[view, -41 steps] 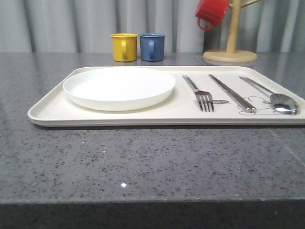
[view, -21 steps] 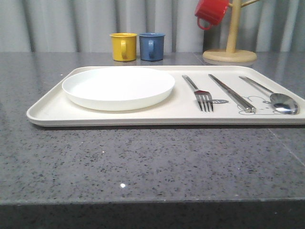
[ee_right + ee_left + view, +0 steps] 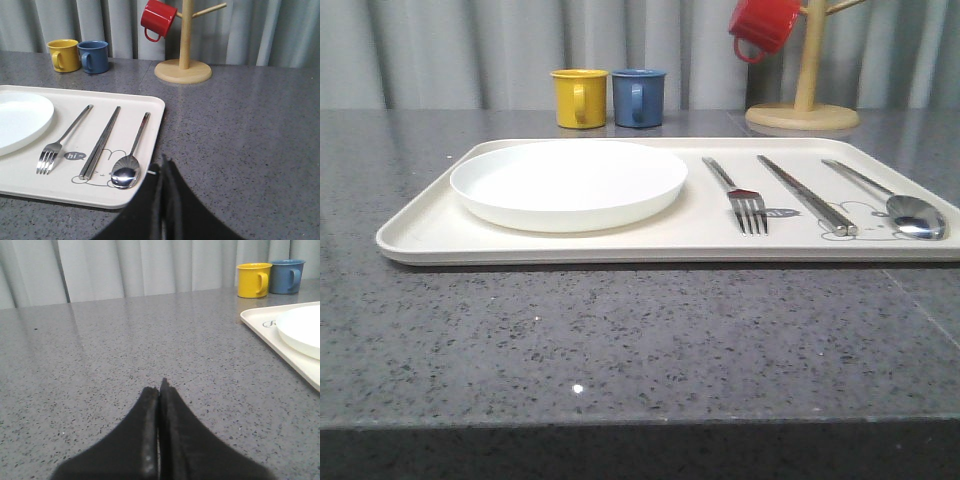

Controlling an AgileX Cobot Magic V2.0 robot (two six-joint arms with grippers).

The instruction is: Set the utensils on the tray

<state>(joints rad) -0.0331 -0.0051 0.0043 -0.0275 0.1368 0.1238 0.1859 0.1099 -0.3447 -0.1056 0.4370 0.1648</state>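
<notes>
The cream tray (image 3: 420, 232) lies across the grey table. On it rest the white plate (image 3: 568, 183) at the left, then the fork (image 3: 741, 198), the chopsticks (image 3: 807, 195) and the spoon (image 3: 900, 205) side by side. In the right wrist view the fork (image 3: 62, 141), chopsticks (image 3: 102, 141) and spoon (image 3: 131, 156) lie on the tray (image 3: 150, 106), and my right gripper (image 3: 163, 165) is shut and empty just off the tray's near right corner. My left gripper (image 3: 159, 388) is shut and empty above bare table, left of the tray (image 3: 295, 362) and plate (image 3: 302, 330).
A yellow mug (image 3: 580, 97) and a blue mug (image 3: 639, 96) stand behind the tray. At the back right a wooden mug tree (image 3: 804, 90) holds a red mug (image 3: 763, 25). The table's front edge (image 3: 640, 425) runs close to the camera.
The view has shifted very slightly; the tray and utensils stay as they were. Nothing was taken hold of or let go.
</notes>
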